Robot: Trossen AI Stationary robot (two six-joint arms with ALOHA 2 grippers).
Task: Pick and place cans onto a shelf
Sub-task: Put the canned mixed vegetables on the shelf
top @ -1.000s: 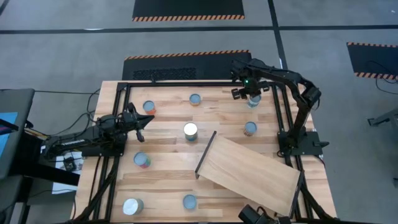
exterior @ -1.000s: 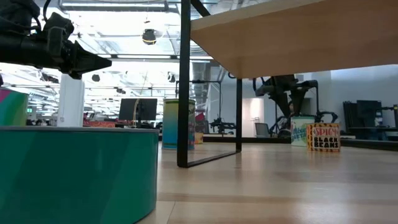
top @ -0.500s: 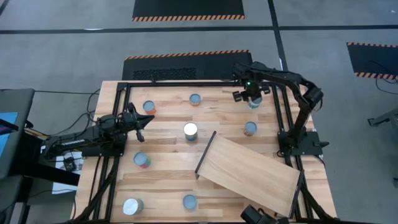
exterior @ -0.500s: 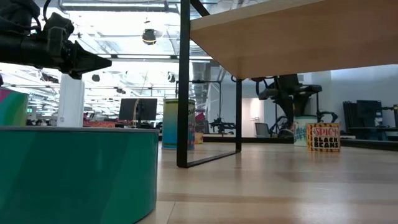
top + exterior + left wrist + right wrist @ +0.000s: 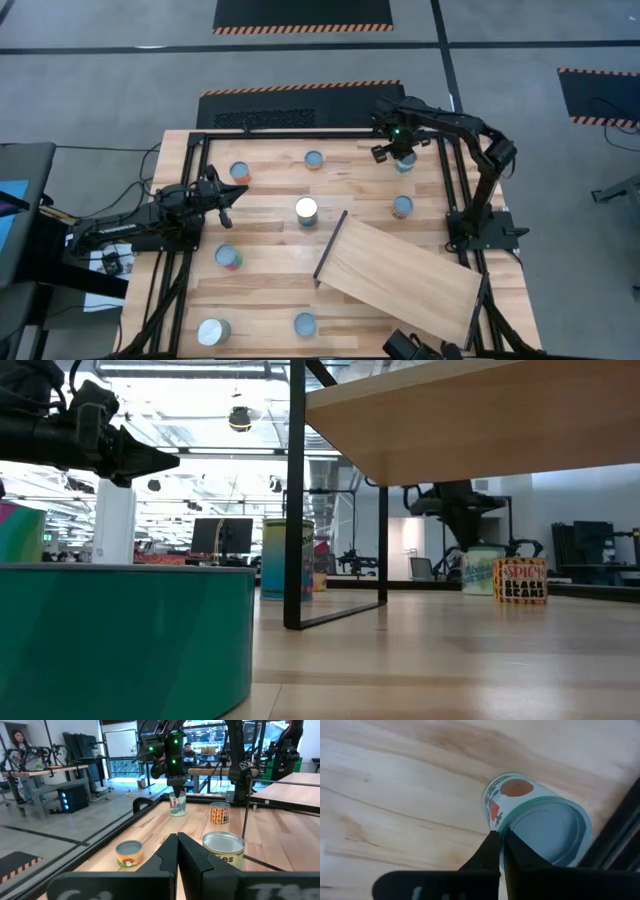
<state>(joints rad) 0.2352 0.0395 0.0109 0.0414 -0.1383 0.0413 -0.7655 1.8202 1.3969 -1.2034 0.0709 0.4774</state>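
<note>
1. Your right claw (image 5: 392, 152) hangs at the far right corner of the surface (image 5: 270, 235), directly over a teal-labelled can (image 5: 405, 164). The right wrist view shows its two fingers pressed together, tips over the can's (image 5: 540, 822) near rim, pinching it.
2. Step in hand, as I read it: the first pick, the can gripped by its rim. No can sits on the shelf (image 5: 400, 278) yet, so the task is at its very start.
3. The shelf lies well toward the arm's base side from that claw, tilted, its dark edge toward the middle of the surface. The bean can (image 5: 402, 206) stands between claw and shelf.
4. Next move calls for this: keep the fingers shut on the rim, lift the can, then carry it to the shelf. Watch the black frame rail (image 5: 615, 845) just beside the can; the outer finger has little room there.
5. Your left claw (image 5: 228, 194) waits at the opposite side, fingers pressed together per the left wrist view, a white-topped can (image 5: 306, 210) just ahead of it and an orange-labelled can (image 5: 240, 172) near.
</note>
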